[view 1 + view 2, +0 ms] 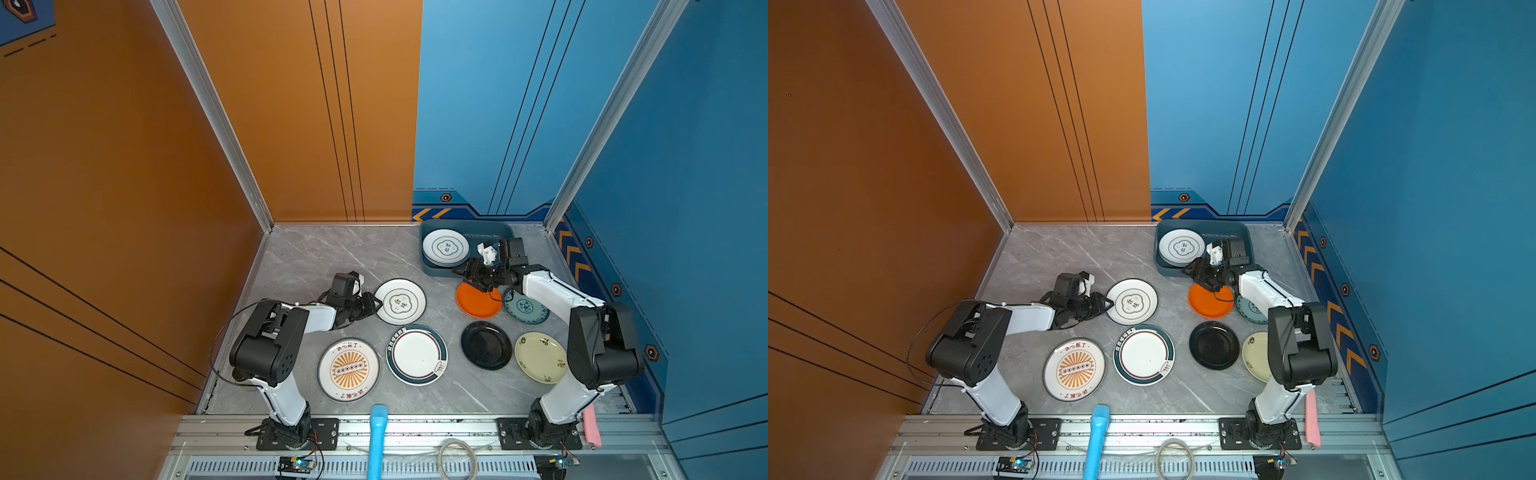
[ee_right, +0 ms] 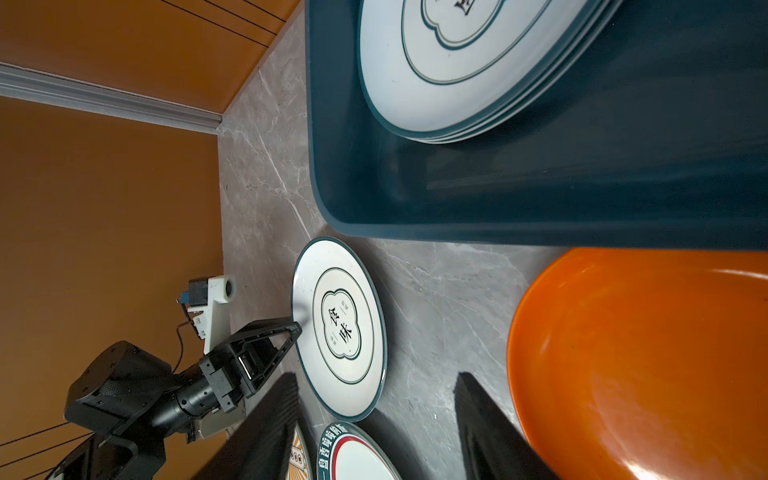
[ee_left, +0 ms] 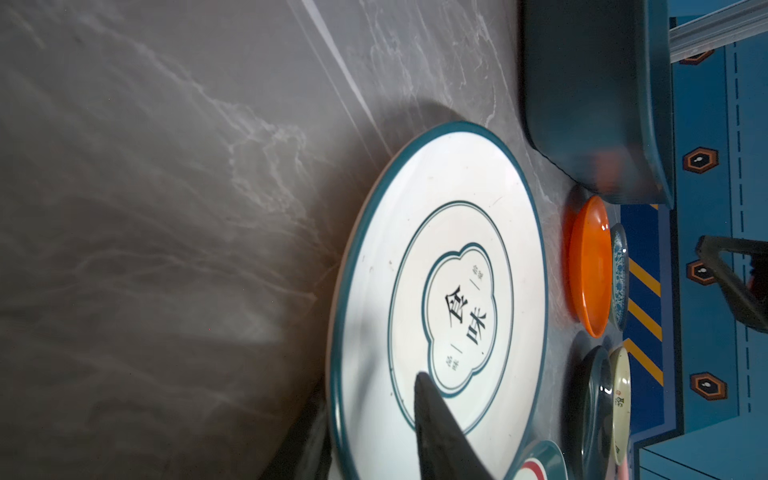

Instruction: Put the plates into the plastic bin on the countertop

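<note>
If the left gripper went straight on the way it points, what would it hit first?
The white cloud-motif plate lying on the countertop. The left gripper points at its near rim, with one finger over its face. Whether it pinches the rim yet is unclear.

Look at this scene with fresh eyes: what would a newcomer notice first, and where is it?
The bright orange plate stands out on the grey countertop, just beside the dark teal bin, which holds a stack of white plates at its left end. Six more plates lie spread over the counter, and the left gripper is at the rim of the cloud-motif plate.
</note>
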`<state>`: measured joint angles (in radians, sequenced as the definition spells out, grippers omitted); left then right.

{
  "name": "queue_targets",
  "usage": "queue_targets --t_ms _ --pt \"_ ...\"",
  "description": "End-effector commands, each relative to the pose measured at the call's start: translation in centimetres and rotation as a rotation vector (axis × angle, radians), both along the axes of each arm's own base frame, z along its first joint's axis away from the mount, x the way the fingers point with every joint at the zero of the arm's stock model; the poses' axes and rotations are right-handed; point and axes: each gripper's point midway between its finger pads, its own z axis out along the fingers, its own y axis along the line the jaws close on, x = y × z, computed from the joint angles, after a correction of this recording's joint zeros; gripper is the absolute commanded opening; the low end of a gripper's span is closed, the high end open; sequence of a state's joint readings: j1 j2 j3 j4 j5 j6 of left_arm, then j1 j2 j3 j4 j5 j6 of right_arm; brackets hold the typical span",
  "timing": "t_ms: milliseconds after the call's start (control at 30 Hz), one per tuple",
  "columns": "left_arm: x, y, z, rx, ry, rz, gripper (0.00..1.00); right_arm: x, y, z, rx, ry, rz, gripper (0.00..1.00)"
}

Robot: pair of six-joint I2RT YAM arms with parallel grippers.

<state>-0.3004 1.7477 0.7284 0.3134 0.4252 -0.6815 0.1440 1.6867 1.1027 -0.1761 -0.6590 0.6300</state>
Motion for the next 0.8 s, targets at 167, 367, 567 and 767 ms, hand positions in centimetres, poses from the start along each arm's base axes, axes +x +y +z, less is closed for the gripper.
queue_targets --t_ms 167,367,567,767 --pt "-1.2 0.8 -3.0 -0.010 0.072 0.019 0.24 -0.9 1.5 0.4 0.033 -0.024 0.035 0.62" --pt "-1.1 1.1 -2.8 -0.022 0.073 0.025 0.10 -1.4 1.5 0.6 0.031 -0.029 0.037 0.62" --pt "-1.2 1.2 -2.7 -0.029 0.073 0.031 0.01 -2.1 1.6 0.5 0.023 -0.029 0.048 0.62" --pt "-1.0 1.3 -1.5 -0.051 0.054 0.038 0.00 -2.9 2.4 -0.2 0.025 -0.014 0.088 0.62"
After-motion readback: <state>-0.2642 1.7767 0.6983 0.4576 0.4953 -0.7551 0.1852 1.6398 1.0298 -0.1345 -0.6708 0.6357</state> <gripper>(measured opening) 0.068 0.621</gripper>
